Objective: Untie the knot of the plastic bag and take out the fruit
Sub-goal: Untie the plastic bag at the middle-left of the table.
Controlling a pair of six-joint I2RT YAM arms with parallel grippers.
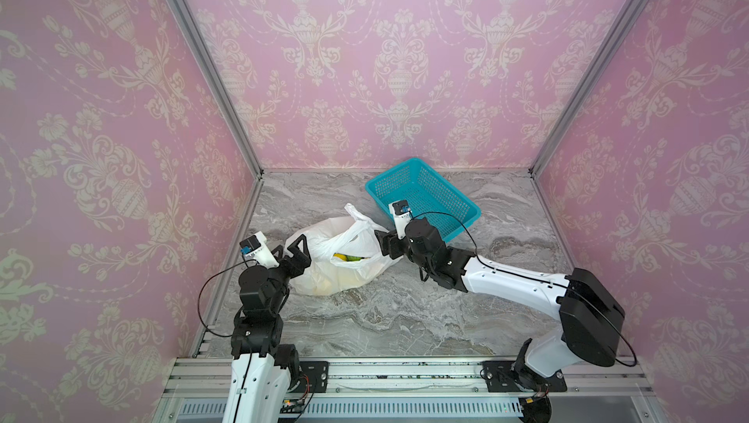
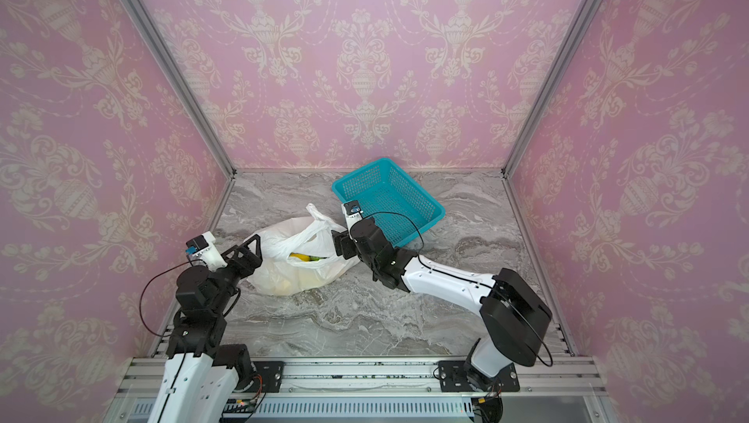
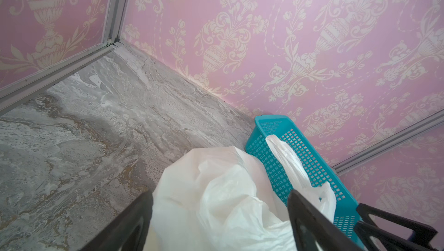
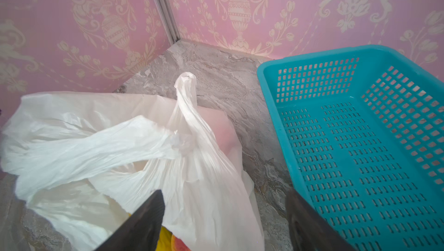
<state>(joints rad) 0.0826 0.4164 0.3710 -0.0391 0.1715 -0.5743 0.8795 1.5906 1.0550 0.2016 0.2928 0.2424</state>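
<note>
Right wrist view, lower left: plastic bag (image 4: 96, 141) beside the basket (image 4: 312, 56), knot (image 4: 181, 144) looks still tied, fruit (image 4: 179, 243) inside, nothing out yet, and I've left gripper (image 3: 219, 194) and right gripper (image 4: 224, 193) jaws spread, pinching nothing.

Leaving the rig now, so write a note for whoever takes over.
Left end effector: open, straddling the plastic bag.
Right end effector: open, between the bag and the teal basket.
The bag lies on the table. The fruit shows through a gap in the bag.
Done: nothing; the knot looks tied.
To do: untie it, take out the fruit.
</note>
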